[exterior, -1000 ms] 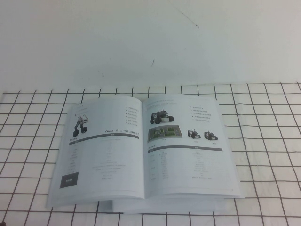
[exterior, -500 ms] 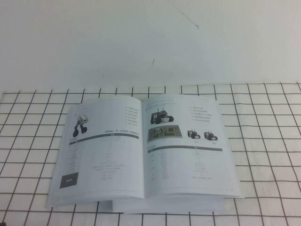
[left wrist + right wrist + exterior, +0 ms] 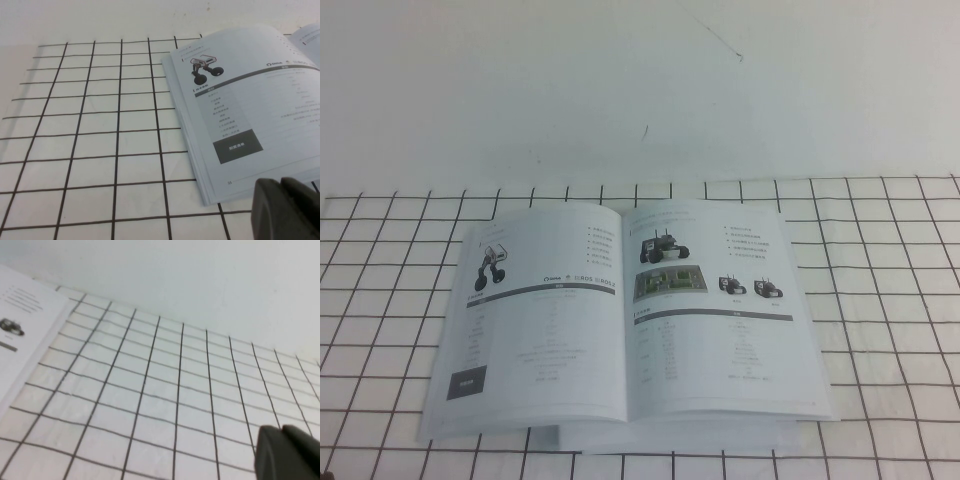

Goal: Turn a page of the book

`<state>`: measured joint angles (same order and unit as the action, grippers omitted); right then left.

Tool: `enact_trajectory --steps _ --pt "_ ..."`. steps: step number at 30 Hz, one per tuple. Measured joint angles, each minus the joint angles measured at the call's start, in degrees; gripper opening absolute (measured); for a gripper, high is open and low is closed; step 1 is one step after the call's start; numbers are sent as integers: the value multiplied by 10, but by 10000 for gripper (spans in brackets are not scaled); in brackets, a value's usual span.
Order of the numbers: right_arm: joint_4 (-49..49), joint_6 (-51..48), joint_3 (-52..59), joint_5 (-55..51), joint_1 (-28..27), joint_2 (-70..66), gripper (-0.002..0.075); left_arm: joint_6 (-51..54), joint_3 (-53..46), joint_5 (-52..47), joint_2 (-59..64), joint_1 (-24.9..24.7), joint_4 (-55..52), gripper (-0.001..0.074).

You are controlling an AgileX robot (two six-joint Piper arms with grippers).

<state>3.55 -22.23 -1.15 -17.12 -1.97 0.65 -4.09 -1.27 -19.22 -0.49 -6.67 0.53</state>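
"Where was the book point(image 3: 625, 320)?"

"It lay open on the grid mat point(image 3: 880, 300), in the lower middle of the high view."

"And the page point(image 3: 535, 320)?"

"It lay flat on the book's left half."

"Where were the grippers?"

"The left gripper point(image 3: 286, 210) hung near the book's left front corner. The right gripper point(image 3: 290, 452) hung over the mat, right of the book."

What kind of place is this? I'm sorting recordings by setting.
Probably a lab test bench: a white table with a black grid, a robot catalogue, the book, lying open, and the left gripper and right gripper nearby.
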Motion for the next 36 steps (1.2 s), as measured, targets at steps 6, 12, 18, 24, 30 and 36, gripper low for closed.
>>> enact_trajectory --steps 6,12,18,24,30,36 --pt "0 10 27 -6 -21 1 -2 1 0 0 0 0 0 -2" --pt "0 40 27 -43 -22 1 -2 1 0 0 0 0 0 -2" --pt "0 62 27 -43 -22 1 -2 1 0 0 0 0 0 -2" --pt "0 107 27 -43 -22 1 -2 1 0 0 0 0 0 -3" --pt "-11 158 27 -43 -22 1 -2 1 0 0 0 0 0 -2" --pt "-36 163 27 -42 -22 1 -2 2 0 0 0 0 0 -2"
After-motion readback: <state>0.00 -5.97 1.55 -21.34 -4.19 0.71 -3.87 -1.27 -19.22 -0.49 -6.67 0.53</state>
